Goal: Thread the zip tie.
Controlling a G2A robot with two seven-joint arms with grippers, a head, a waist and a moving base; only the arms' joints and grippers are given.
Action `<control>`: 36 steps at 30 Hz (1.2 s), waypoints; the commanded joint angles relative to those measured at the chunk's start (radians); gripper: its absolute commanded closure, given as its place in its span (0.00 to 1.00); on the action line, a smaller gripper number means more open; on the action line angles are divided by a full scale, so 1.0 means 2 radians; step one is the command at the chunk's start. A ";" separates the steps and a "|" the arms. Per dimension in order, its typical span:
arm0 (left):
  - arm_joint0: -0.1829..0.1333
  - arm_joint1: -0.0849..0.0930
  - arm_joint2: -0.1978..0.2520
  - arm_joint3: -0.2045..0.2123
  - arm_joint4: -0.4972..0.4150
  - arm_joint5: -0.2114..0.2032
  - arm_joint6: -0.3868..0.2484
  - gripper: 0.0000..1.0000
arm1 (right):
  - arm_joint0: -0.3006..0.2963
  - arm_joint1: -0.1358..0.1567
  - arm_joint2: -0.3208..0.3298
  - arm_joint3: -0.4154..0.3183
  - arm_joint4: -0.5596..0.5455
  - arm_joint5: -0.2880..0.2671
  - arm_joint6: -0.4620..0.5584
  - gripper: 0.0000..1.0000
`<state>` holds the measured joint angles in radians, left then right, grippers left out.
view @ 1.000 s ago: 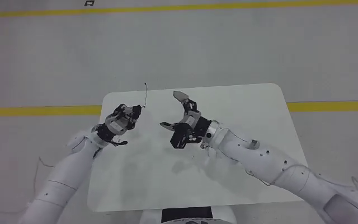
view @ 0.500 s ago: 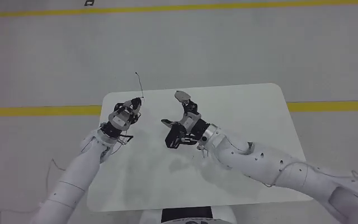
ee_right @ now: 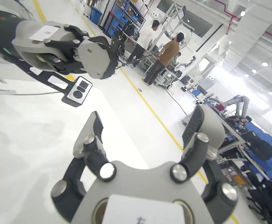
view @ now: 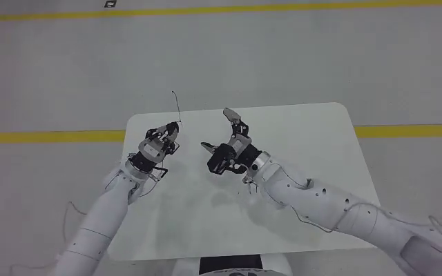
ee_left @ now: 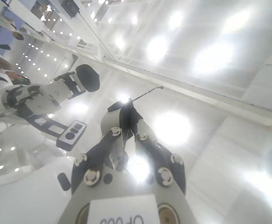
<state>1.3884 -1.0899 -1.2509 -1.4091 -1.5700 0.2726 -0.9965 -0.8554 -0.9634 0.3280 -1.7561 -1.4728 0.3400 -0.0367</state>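
A thin black zip tie (view: 177, 107) stands up from my left gripper (view: 169, 131), which is shut on its lower part above the white table's (view: 311, 152) far left area. The free end points past the far edge. In the left wrist view the tie (ee_left: 146, 94) sticks out beyond the closed fingertips (ee_left: 115, 107). My right gripper (view: 219, 131) hangs open just to the right of the left one, nothing between its fingers. From the right wrist view the open gripper (ee_right: 146, 125) faces the left gripper (ee_right: 110, 61) and the tie (ee_right: 129, 62).
The white table carries no other objects. A grey floor with a yellow line (view: 62, 136) surrounds it. Workbenches and shelves (ee_right: 127, 19) stand far behind, well away from the arms.
The left gripper has shifted and turned a little, so the tie's tip has swung farther back. The open right gripper has edged toward the far side.
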 commanded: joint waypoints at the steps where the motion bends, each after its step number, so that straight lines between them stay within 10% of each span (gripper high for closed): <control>1: 0.000 -0.013 -0.010 0.003 0.000 0.016 0.002 1.00 | -0.010 -0.003 0.012 0.003 0.003 0.000 0.006 0.00; 11: 0.003 -0.020 -0.013 -0.004 0.000 0.025 0.012 1.00 | -0.023 -0.007 0.026 0.000 0.006 0.000 0.000 0.00; 27: 0.020 -0.065 -0.028 0.002 0.000 0.034 0.023 1.00 | -0.068 -0.034 0.071 -0.001 0.000 -0.027 -0.022 0.00; 30: 0.020 -0.065 -0.028 0.002 0.000 0.034 0.023 1.00 | -0.073 -0.040 0.076 0.002 -0.004 -0.033 -0.026 0.48; 36: 0.020 -0.065 -0.028 0.002 0.000 0.034 0.023 1.00 | -0.079 -0.052 0.084 0.013 -0.025 -0.041 -0.028 0.68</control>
<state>1.4280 -1.2201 -1.3059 -1.4046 -1.5700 0.3400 -0.9498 -1.0106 -1.0637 0.4936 -1.7343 -1.5191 0.2592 -0.0926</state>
